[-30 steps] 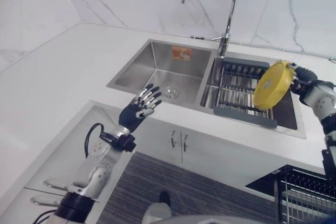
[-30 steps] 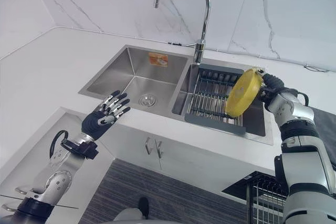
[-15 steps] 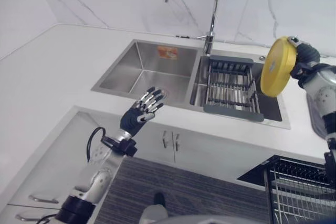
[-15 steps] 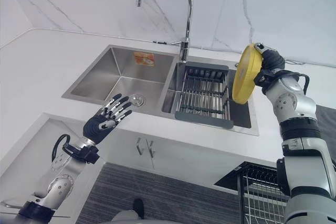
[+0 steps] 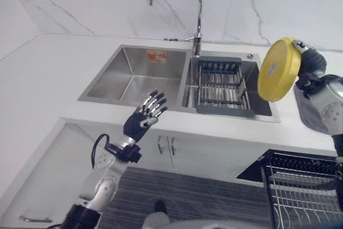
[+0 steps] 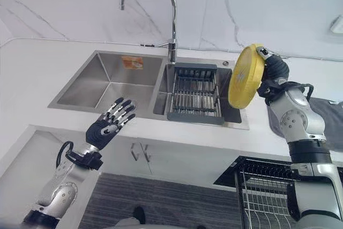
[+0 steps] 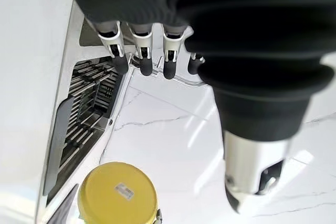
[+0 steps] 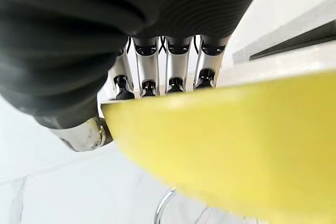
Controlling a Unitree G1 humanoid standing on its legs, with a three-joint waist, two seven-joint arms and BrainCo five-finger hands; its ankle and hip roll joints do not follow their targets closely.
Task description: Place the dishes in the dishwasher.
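A yellow plate (image 5: 277,69) stands on edge in the air over the right end of the sink, its underside with a small sticker facing me. My right hand (image 5: 310,64) is shut on the plate's far rim; in the right wrist view its fingers (image 8: 157,72) curl over the yellow plate (image 8: 231,150). The same plate (image 7: 117,195) also appears in the left wrist view. My left hand (image 5: 144,117) hovers open, fingers spread, in front of the counter edge below the left basin. The dishwasher's wire rack (image 5: 303,191) shows at the lower right.
A double steel sink (image 5: 136,71) is set in the white counter, with a dark drying rack (image 5: 222,87) in its right basin and a tall curved tap (image 5: 182,4) behind. White cabinet doors (image 5: 177,151) and a grey striped floor (image 5: 187,197) lie below.
The camera has swung right, so the sink sits further left in view. My right hand has carried the yellow plate up and rightward, away from the drying rack. The left hand keeps its pose.
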